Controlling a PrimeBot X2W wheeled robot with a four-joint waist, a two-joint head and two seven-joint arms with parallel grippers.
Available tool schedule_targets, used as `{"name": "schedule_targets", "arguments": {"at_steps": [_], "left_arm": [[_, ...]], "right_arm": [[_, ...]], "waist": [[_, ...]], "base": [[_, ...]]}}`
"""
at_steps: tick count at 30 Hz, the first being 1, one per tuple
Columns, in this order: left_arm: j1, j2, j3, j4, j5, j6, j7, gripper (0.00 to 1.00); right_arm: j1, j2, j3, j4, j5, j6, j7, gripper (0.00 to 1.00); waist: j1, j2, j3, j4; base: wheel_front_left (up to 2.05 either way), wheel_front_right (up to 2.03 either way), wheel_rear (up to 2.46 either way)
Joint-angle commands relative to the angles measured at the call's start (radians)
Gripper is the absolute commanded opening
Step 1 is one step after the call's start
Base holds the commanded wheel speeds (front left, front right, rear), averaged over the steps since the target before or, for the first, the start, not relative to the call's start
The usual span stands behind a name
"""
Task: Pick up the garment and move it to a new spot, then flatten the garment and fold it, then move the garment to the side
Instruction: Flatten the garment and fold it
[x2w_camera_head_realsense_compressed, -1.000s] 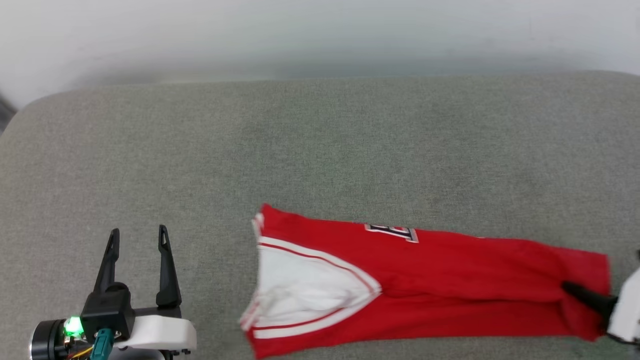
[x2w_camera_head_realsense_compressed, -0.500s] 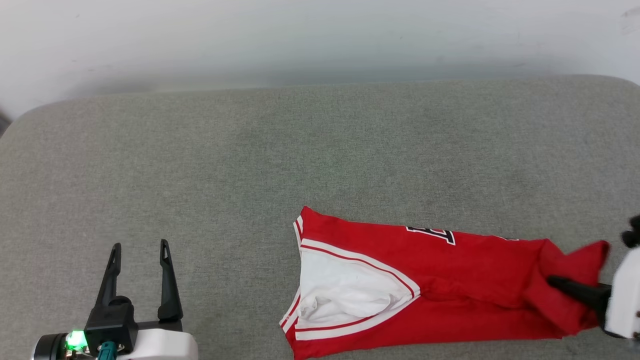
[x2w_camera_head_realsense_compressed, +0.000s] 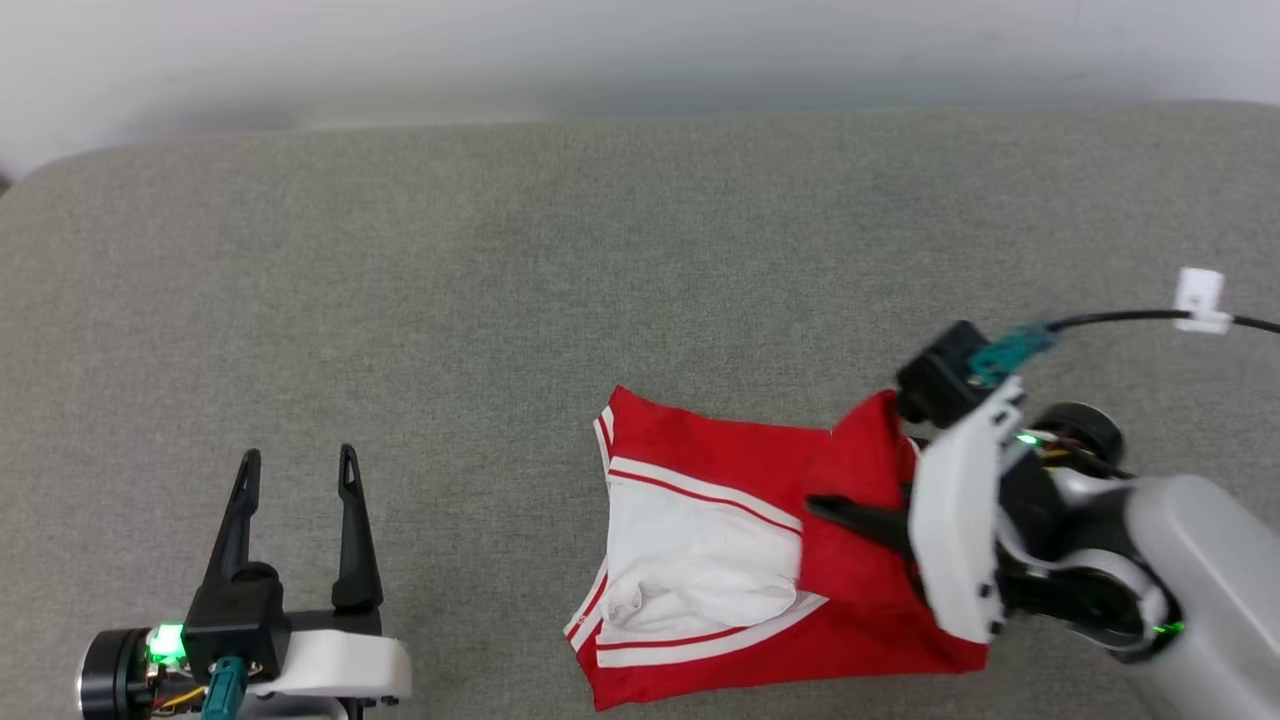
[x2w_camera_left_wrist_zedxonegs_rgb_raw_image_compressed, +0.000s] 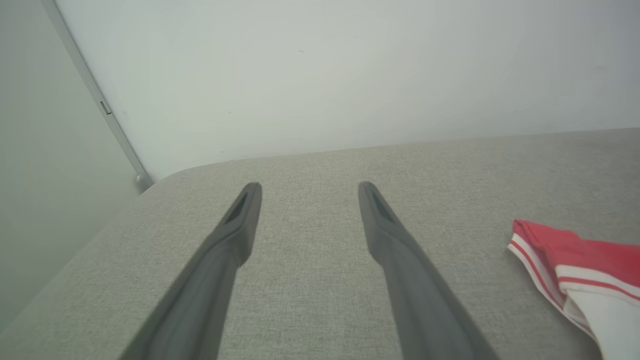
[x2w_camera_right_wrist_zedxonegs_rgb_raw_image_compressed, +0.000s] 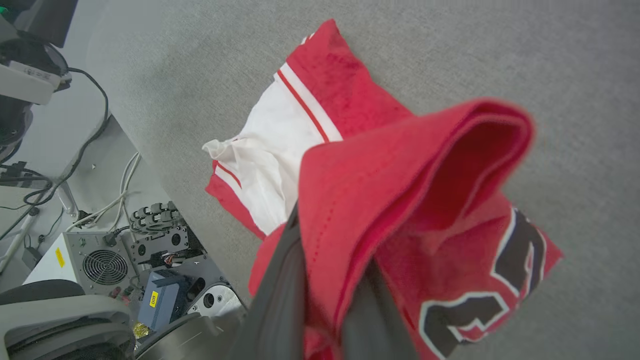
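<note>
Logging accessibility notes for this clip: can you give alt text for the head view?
The right end effector is shut on the red end of the garment, holding it raised and folded back toward the white sleeve. The left end effector is open at lower left, apart from the garment, over the grey padded surface.

garment (x2w_camera_head_realsense_compressed: 720, 560) on cushion (x2w_camera_head_realsense_compressed: 600, 250), left claw (x2w_camera_head_realsense_compressed: 298, 455) well left

It looks like a robotics lab or test room. A grey cloth-covered table (x2w_camera_head_realsense_compressed: 500, 250) stands against a bare white wall (x2w_camera_left_wrist_zedxonegs_rgb_raw_image_compressed: 325, 75). Beside it on the floor lie loose cables (x2w_camera_right_wrist_zedxonegs_rgb_raw_image_compressed: 102, 117), a metal box with a fan (x2w_camera_right_wrist_zedxonegs_rgb_raw_image_compressed: 95, 262) and open electronics (x2w_camera_right_wrist_zedxonegs_rgb_raw_image_compressed: 160, 227).
</note>
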Motion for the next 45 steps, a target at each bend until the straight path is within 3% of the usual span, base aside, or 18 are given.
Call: {"name": "schedule_targets", "arguments": {"at_steps": [1, 10, 17, 18, 19, 25, 31, 39, 45], "left_arm": [[-0.018, -0.004, -0.001, -0.004, 0.007, -0.002, -0.002, 1.0], [-0.061, -0.017, -0.013, 0.002, 0.012, -0.01, -0.002, 1.0], [-0.077, -0.024, -0.015, 0.008, 0.013, -0.009, -0.002, 1.0], [-0.061, -0.025, -0.012, 0.018, 0.013, -0.01, -0.002, 1.0], [-0.056, -0.025, -0.01, 0.02, 0.013, -0.011, -0.002, 1.0], [-0.027, -0.028, -0.004, 0.026, 0.013, -0.008, -0.002, 1.0], [0.009, -0.032, -0.002, 0.026, 0.013, -0.002, -0.002, 1.0], [0.044, -0.033, 0.004, 0.024, 0.015, 0.0, -0.002, 1.0], [0.06, -0.036, 0.008, 0.013, 0.009, 0.005, -0.002, 1.0]], "right_arm": [[-0.048, 0.03, 0.042, 0.024, -0.021, 0.0, -0.009, 0.0], [-0.217, 0.137, 0.254, 0.239, -0.091, 0.0, -0.085, 0.0], [-0.249, 0.161, 0.379, 0.392, -0.096, 0.0, -0.185, 0.0], [-0.269, 0.149, 0.404, 0.407, -0.08, 0.0, -0.267, 0.79], [-0.276, 0.138, 0.407, 0.397, -0.082, 0.0, -0.291, 1.0], [-0.285, 0.062, 0.374, 0.315, -0.099, 0.0, -0.438, 1.0], [-0.228, 0.021, 0.158, 0.296, -0.226, 0.0, -0.714, 1.0], [-0.037, 0.123, -0.23, 0.344, -0.503, 0.0, -1.038, 1.0], [0.144, 0.231, -0.414, 0.288, -0.62, 0.0, -1.106, 1.0]], "waist": [[-0.0001, 0.0, 0.022, 0.008], [-0.0001, 0.0, 0.086, 0.032], [-0.0001, 0.0, 0.101, 0.037], [-0.0001, 0.0, 0.075, 0.028], [-0.0001, 0.0, 0.064, 0.025], [-0.0001, 0.0, 0.009, 0.003], [-0.0001, 0.0, -0.039, -0.031], [-0.0001, 0.0, -0.084, -0.059], [-0.0001, 0.0, -0.102, -0.058]], "base": [[0.0, 0.0, 0.0], [0.0, 0.0, 0.0], [0.0, 0.0, 0.0], [0.0, 0.0, 0.0], [0.0, 0.0, 0.0], [0.0, 0.0, 0.0], [0.0, 0.0, 0.0], [0.0, 0.0, 0.0], [0.0, 0.0, 0.0]]}}
